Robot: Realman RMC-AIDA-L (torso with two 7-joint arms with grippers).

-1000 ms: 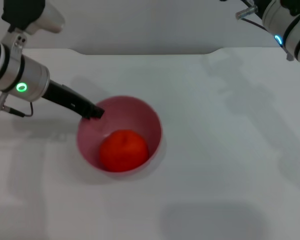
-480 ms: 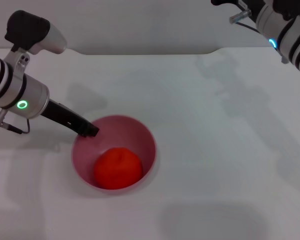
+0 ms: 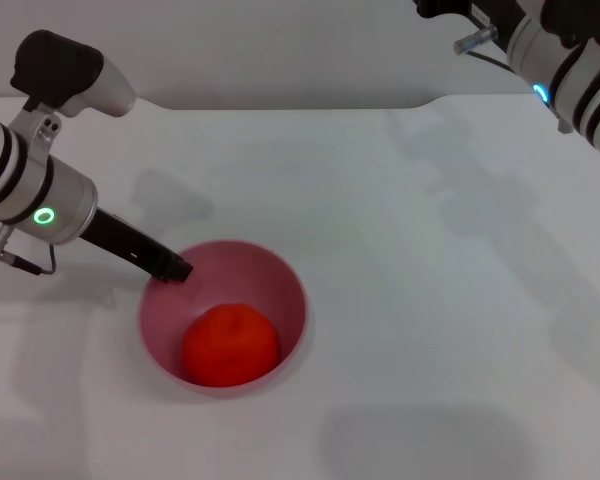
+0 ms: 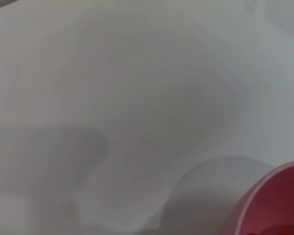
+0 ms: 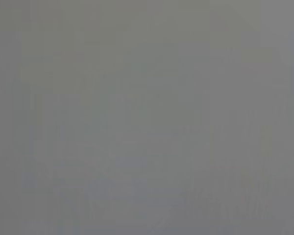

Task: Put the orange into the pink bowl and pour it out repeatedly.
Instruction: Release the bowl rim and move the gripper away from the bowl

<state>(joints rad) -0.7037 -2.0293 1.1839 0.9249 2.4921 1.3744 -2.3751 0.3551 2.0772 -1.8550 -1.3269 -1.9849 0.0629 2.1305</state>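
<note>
The orange [image 3: 230, 345] lies inside the pink bowl [image 3: 298, 300], which stands upright on the white table at the front left. My left gripper [image 3: 172, 268] is shut on the bowl's far-left rim, its dark fingers reaching down from the left. A part of the bowl's rim shows in the left wrist view [image 4: 279, 200]. My right arm [image 3: 565, 60] is raised at the far right, well away from the bowl; its fingers are out of the picture. The right wrist view shows only plain grey.
The white table [image 3: 430, 300] stretches to the right of the bowl and in front of it. Its far edge [image 3: 280, 103] runs across the back, with a grey wall behind.
The left gripper has drawn the bowl, with the orange in it, toward the front and slightly left. The right arm has shifted a little to the left at the top.
</note>
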